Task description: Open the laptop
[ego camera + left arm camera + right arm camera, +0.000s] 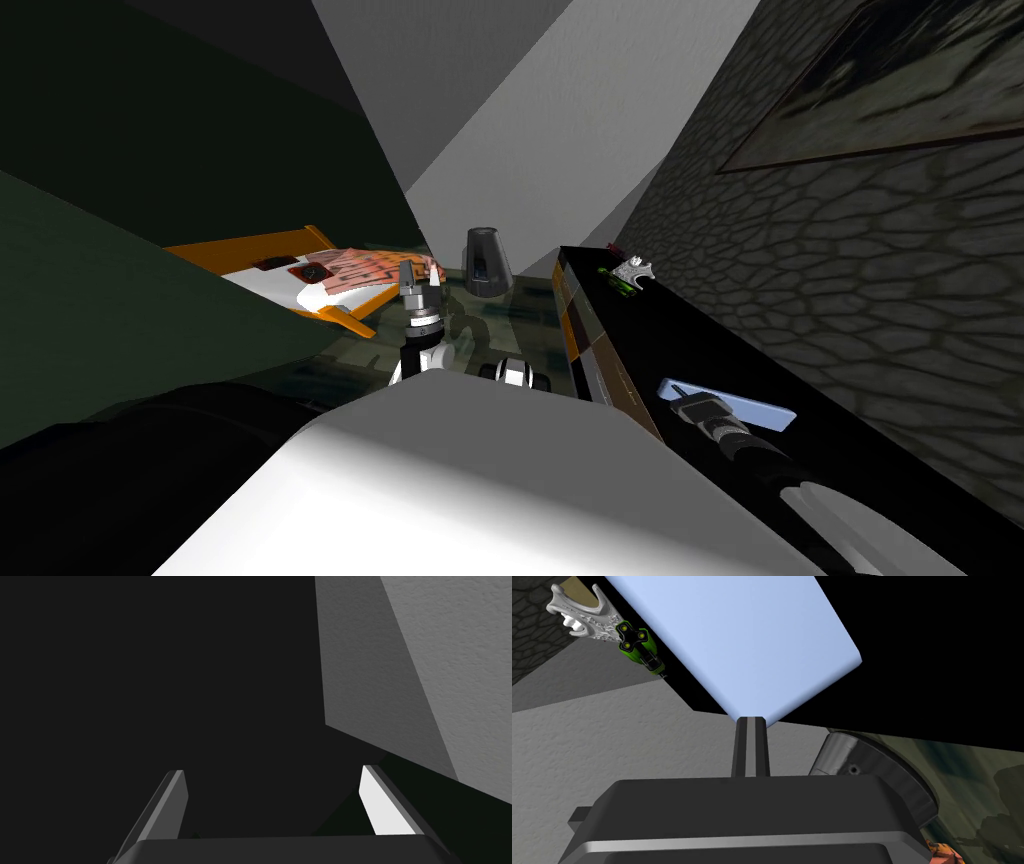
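Plainly, the pale blue, flat, slab-like closed laptop [740, 405] is lying on top of a long black cabinet [720, 335] that is running along a stone-patterned wall [880, 300]; the right gripper [684, 397] is reaching to the laptop's near end; the right wrist view is showing more closely that its fingers are standing pressed together as one narrow bar, tips meeting a corner of the slab, though I cannot tell whether they are pinching its edge; that view is cutting off the laptop's far end; at the cabinet's far end a silver ornate piece [637, 267] is lying just beside a small green-and-black gadget [622, 283], and the gadget's yellow dots are showing in the wrist view; the left gripper [420, 277] is standing upright over a greenish glass table [525, 312], blades well apart; a dark grey tapered cone [486, 260] is standing on that table; to the left of it, an orange-edged white tray [300, 290] is carrying a pink patterned sheet [375, 265] whose marks I cannot read.
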Controlling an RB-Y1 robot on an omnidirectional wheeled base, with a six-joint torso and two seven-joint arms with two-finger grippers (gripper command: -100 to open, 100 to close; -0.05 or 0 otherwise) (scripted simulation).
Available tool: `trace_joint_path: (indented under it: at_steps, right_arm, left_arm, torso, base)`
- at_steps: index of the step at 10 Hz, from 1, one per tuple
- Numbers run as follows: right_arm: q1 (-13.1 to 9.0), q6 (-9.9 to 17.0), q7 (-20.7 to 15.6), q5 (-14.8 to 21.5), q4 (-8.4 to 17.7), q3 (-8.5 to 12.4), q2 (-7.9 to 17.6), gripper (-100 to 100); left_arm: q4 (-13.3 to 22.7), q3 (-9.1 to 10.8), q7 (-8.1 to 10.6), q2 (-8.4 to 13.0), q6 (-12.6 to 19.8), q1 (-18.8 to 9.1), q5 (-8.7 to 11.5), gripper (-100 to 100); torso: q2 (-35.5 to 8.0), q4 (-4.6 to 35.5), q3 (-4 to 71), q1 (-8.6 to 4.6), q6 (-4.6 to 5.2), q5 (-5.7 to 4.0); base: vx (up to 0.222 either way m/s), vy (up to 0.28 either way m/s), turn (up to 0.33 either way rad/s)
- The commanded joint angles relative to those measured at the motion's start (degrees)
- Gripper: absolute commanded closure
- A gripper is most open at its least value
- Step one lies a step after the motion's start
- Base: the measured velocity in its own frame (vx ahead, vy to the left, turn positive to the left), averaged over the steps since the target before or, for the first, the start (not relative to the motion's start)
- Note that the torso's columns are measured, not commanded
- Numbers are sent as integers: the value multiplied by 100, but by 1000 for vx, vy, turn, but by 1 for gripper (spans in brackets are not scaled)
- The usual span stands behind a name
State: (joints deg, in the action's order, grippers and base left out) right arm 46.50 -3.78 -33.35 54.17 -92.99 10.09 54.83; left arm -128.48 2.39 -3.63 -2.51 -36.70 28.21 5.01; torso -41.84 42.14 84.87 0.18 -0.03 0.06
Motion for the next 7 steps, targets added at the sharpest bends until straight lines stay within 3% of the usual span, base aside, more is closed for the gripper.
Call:
trace_joint_path:
  at_steps: [1,5,6,7]
  right_arm:
    - [328,-151,124,-94,118,10,281,100]
    - [850,-382,311,-242,275,33,725,100]
    - [833,-323,282,-223,192,50,661,100]
    - [665,-366,335,-221,69,187,663,-100]
  left_arm:
    - [0,0,0,0,0,0,0,0]
    - [0,0,0,0,0,-1,0,0]
    - [0,0,0,0,0,-1,0,0]
    - [0,0,0,0,0,-2,0,0]
  torso:
    - [-35,10,-22,-11,2,-2]
    - [-39,13,-27,-27,1,-8]
    - [-36,13,-25,-24,-3,-7]
    - [-61,19,-40,-24,-3,-8]
  base:
    - [160,49,8]
    - [156,33,11]
    - [69,10,-6]
    - [-33,35,-95]
